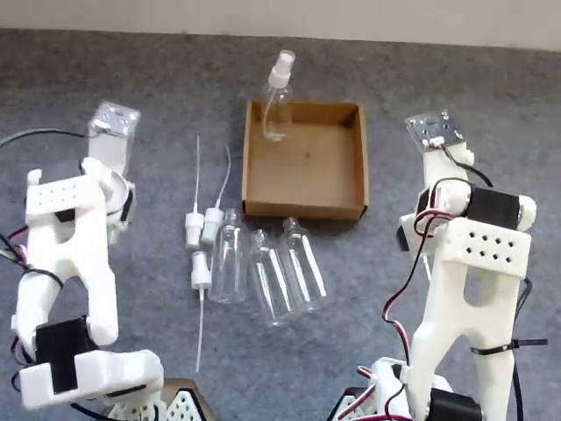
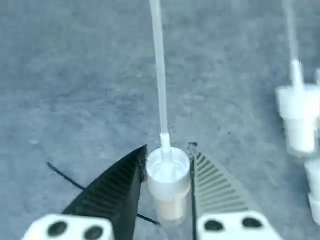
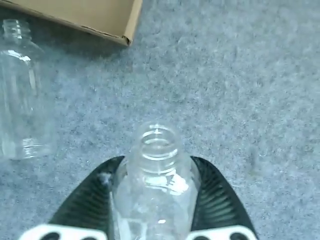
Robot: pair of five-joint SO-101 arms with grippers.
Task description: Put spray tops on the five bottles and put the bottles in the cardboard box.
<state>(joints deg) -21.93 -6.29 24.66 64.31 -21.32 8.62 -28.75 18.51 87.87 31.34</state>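
Left gripper (image 2: pixel 167 159): fingers tight on a top (image 2: pixel 167 176), tube pointing ahead. Three spare tops (image 1: pixel 213 224) lie beside three bottles (image 1: pixel 267 276) on the surface. A capped bottle (image 1: pixel 277 96) stands in the box (image 1: pixel 302 210). Right gripper (image 3: pixel 157 162): fingers clasp an open bottle (image 3: pixel 157 200). Capping's in hand, I'd say; next the tube must enter that neck squarely.

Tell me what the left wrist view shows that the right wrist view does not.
Left wrist view: the left gripper closed on a white plastic spray top with a long thin tube; more loose white spray tops lie nearby. Right wrist view: the right gripper closed on an uncapped clear plastic bottle, another clear bottle lying flat, and a corner of the brown cardboard box. Both: the grey carpeted table.
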